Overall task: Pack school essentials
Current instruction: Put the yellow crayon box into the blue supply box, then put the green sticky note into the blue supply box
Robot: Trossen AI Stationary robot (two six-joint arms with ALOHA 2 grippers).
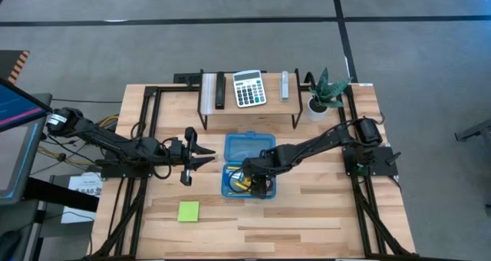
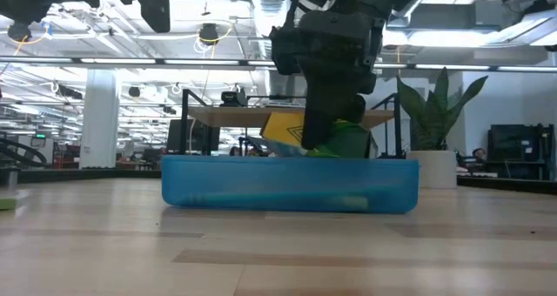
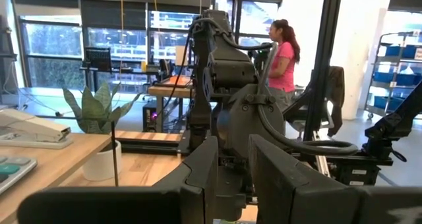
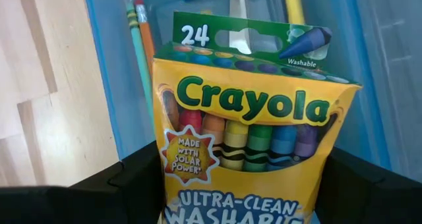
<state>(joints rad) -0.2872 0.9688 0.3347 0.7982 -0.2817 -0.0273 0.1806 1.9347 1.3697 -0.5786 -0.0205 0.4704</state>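
Table (image 1: 307, 207): pale wood planks, dark frame rails along both sides.

Pencil case (image 1: 247, 180): blue, shallow, sitting open at the middle of the table, its lid (image 1: 249, 147) lying flat behind it toward the shelf. In the low view the case (image 2: 290, 184) reads as a translucent blue tray resting flat on the wood.

Crayon box (image 4: 247, 128): yellow and green, window front showing a row of crayons. It is between the two opening fingers of the right gripper (image 1: 258, 183), which hangs over the case. In the low view the box (image 2: 300, 132) is tilted, its lower end down inside the case rim and its upper part above it. Whether it touches the case floor cannot be told.

Pencils (image 4: 141, 43): a green one and an orange one lie side by side inside the case along one wall, beside the crayon box. A yellow pencil (image 4: 293, 3) lies farther along the case floor.

Sticky-note pad (image 1: 189, 211): lime, flat on the table, well apart from the case, toward the front left.

Left gripper (image 1: 201, 155): hovers just left of the case lid, fingers spread part way, nothing between them.

Shelf (image 1: 249, 96): low stand at the back of the table, bearing a calculator (image 1: 248, 87).

Potted plant (image 1: 324, 94): white pot, right of the shelf.

Person (image 3: 282, 53): pink top, standing in the room beyond the table.
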